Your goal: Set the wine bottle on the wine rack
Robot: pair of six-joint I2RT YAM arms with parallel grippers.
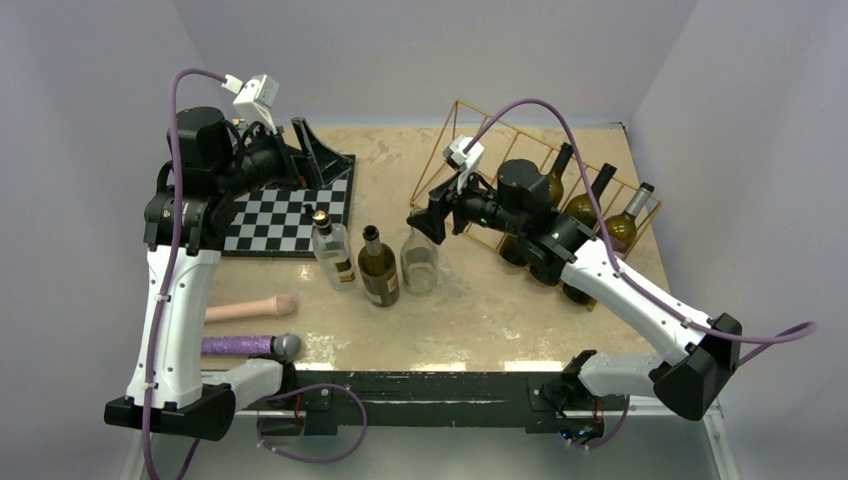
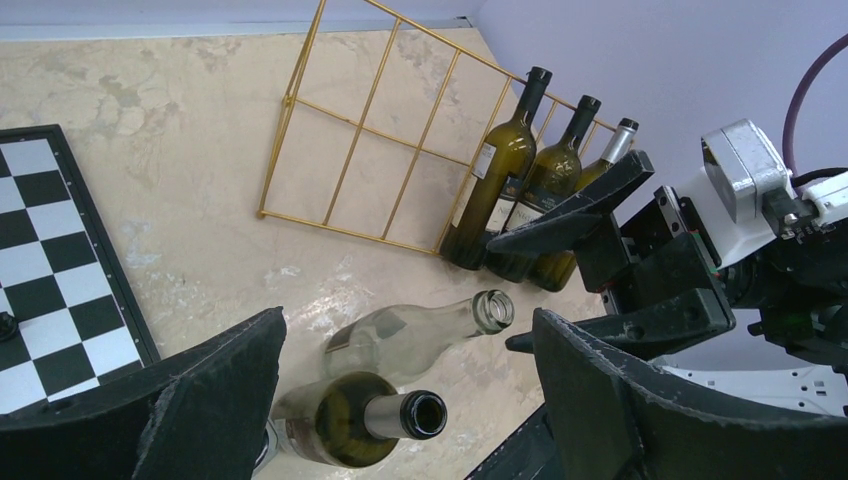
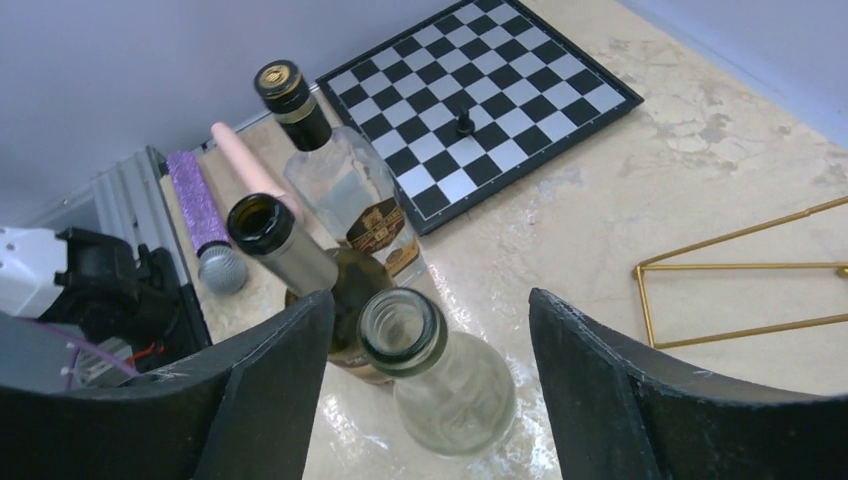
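**Wine bottle (image 3: 445,395) standing between parted right fingers**

Right fingers (image 3: 620,400) are sitting apart on either side of the clear, empty wine bottle's neck. A gap is showing on both sides, so they are gripping nothing. In the top view this bottle is standing upright on the table (image 1: 500,310) near the middle of the frame. It is standing just right of a dark green bottle (image 1: 378,268) and a square clear bottle with a gold cap (image 1: 333,252). Right of centre, the gold wine rack (image 2: 365,122) is carrying three dark bottles (image 2: 500,170) at its right end. Left fingers (image 2: 190,400) are spreading wide with nothing between them, hovering over the far edge of the chessboard (image 1: 290,215) in the upper left. At the lower left, a pink cylinder (image 1: 250,308) and a purple microphone (image 1: 250,346) are lying flat.
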